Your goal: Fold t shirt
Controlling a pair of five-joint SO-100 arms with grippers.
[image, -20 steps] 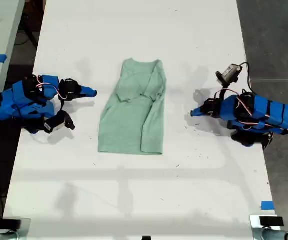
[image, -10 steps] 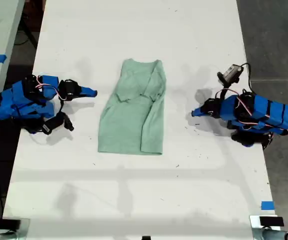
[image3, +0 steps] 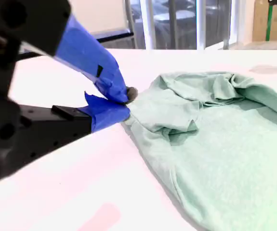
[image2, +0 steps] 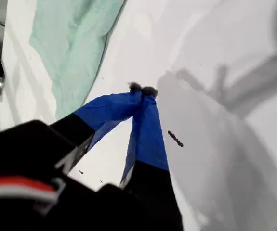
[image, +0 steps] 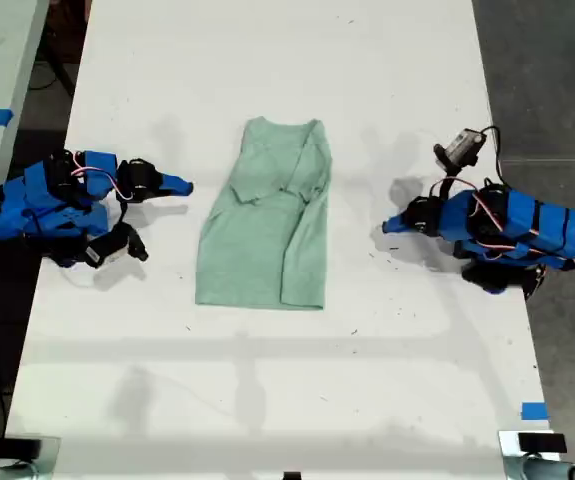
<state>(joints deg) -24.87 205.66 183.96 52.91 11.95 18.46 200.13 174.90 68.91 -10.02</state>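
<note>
The pale mint-green t shirt [image: 262, 235] lies flat mid-table in the exterior view, its sleeves folded in over the chest. My second gripper [image: 187, 185] rests at the exterior view's left with its blue jaws shut on nothing. In the second wrist view its tips [image3: 127, 98] sit just beside the t shirt [image3: 225, 144] edge, by a folded sleeve. My first gripper [image: 389, 227] sits at the exterior view's right, also shut and empty. In the first wrist view its tips [image2: 142, 89] hover over bare table, a gap away from the t shirt [image2: 71, 43].
The white table [image: 287, 380] runs the length of the exterior view, with dark floor past its edge on the exterior view's right. Blue tape pieces [image: 533, 411] mark the white table's edge and a side bench. A small dark speck [image2: 175, 138] lies near my first gripper.
The arm at the exterior view's right has shifted very slightly; the t shirt and the other arm have not moved.
</note>
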